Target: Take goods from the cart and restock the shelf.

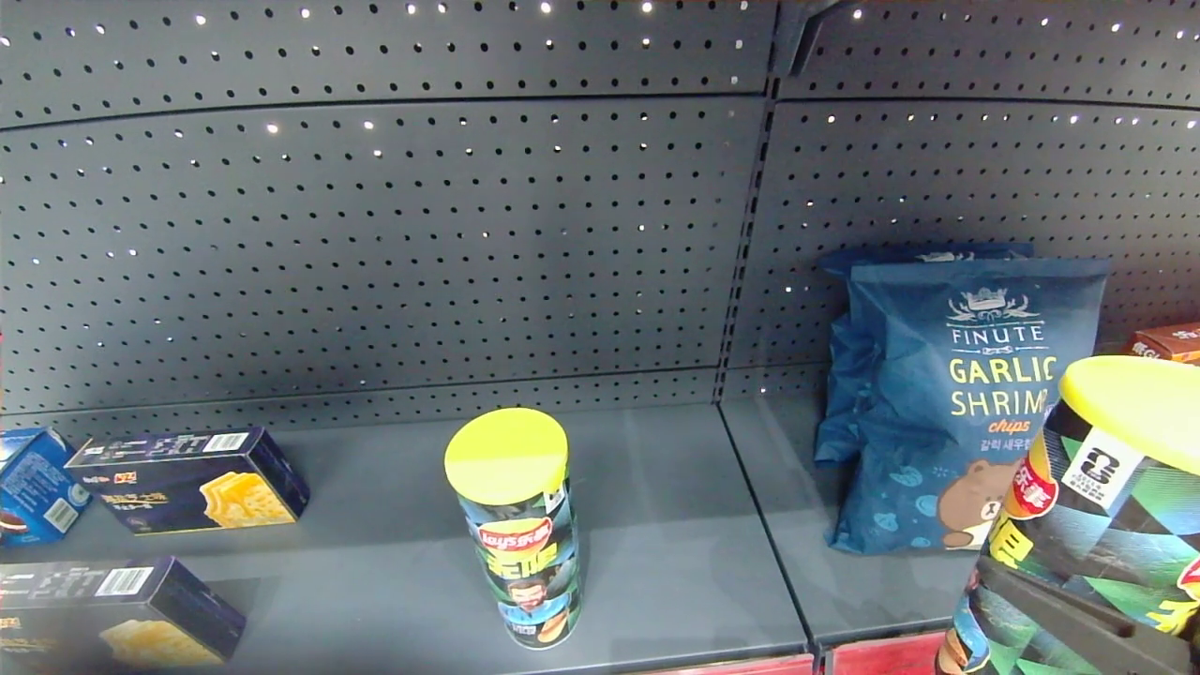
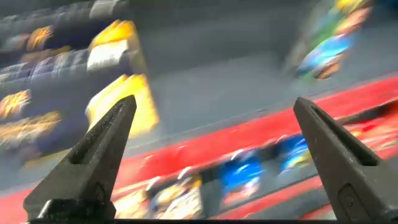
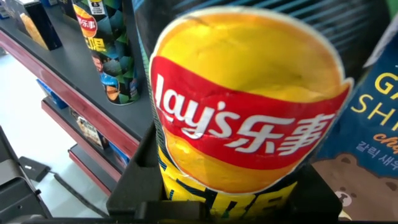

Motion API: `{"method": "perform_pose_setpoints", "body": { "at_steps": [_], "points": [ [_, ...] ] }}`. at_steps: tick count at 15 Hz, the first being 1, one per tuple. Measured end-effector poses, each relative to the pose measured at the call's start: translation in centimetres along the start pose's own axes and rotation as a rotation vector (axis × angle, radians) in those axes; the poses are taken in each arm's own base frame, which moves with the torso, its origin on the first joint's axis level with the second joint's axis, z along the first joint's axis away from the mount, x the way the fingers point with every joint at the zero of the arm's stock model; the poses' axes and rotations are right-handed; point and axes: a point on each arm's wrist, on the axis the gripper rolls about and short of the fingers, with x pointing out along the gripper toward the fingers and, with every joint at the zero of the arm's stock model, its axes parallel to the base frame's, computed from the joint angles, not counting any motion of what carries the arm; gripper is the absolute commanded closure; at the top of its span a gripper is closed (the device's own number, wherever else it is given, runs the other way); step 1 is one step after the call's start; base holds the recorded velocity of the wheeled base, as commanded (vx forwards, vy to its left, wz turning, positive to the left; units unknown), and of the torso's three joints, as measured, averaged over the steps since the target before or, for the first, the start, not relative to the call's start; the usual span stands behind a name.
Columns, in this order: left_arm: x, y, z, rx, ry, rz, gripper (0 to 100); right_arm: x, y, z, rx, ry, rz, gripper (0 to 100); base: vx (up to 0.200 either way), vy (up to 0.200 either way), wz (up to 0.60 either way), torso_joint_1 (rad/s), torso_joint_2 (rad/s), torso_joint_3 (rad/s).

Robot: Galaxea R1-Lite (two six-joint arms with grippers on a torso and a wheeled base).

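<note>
One chip can [image 1: 517,534], with a yellow lid and a green-and-black pattern, stands upright near the front edge of the grey shelf [image 1: 656,525]. A second can [image 1: 1097,525] of identical design is clamped upright in the right gripper [image 3: 233,193], well apart to the right.

Our chip can [image 1: 1102,525] cut off by the head view's corner, boxes [image 2: 112,46] past our left gripper [image 2: 214,104] blurred, orange box [image 1: 1167,339] clipped

Matt metal shelf [image 1: 656,525], glossy chip can [image 1: 1116,506]
</note>
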Motion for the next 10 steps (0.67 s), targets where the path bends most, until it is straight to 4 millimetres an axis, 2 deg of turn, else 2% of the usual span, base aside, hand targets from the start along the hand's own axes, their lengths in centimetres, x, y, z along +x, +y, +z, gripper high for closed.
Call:
{"method": "perform_pose_setpoints", "body": {
  "at_steps": [2, 10],
  "points": [
    [0.01, 0.1, -0.44, -0.014, 0.027, 0.056, 0, -0.14, -0.01, 0.06, -0.001, -0.006, -0.001, 100, 0.0, 0.0, 0.0, 0.0, 0.0, 0.0],
    [0.02, -0.02, -0.54, -0.035, 0.025, 0.001, 0, -0.05, 0.05, 0.31, -0.002, -0.014, 0.011, 100, 0.0, 0.0, 0.0, 0.0, 0.0, 0.0]
  ]
}}
